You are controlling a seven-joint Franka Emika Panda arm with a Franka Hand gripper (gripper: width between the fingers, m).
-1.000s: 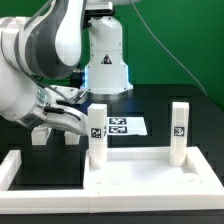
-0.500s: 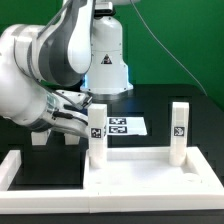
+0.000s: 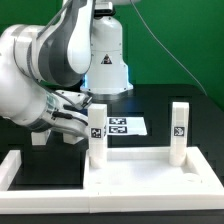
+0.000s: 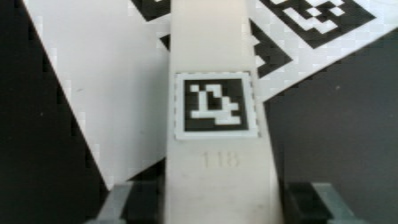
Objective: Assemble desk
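White plastic fills the foreground: the desk top [image 3: 140, 172] lies flat at the near edge of the black table [image 3: 165, 105], with a long border bar [image 3: 28, 166] just beside it on the exterior view's left. None of these has shifted over the last second. Two legs stand upright in the top. The second leg [image 3: 179, 132] is alone on the exterior view's right, and the other upright leg [image 3: 97, 135] [image 4: 222, 60] is nearer the middle. The change is at another white leg, on the table behind and to the left of these. A second ago the gripper [image 3: 85, 127] [image 4: 217, 205] hung a little short of it with its jaws wide, and now they are closing in on it. In the wrist view the dark fingers [image 4: 128, 205] are on both sides of the leg, below its black-and-white tag [image 4: 214, 103], but the gripper is not yet clamped on it. The arm [image 3: 45, 75] reaches in low from the exterior view's left, its forearm sloping down to the leg. Its upper link has swung down and toward the exterior view's right since a second ago, and has barely moved in the last half second. Two small white pieces [image 3: 40, 137] sit behind the wrist, too covered to identify. Beyond lies the marker board [image 3: 125, 126] [image 4: 317, 22], partly hidden by a leg in both views, and then the robot's base [image 3: 105, 60].
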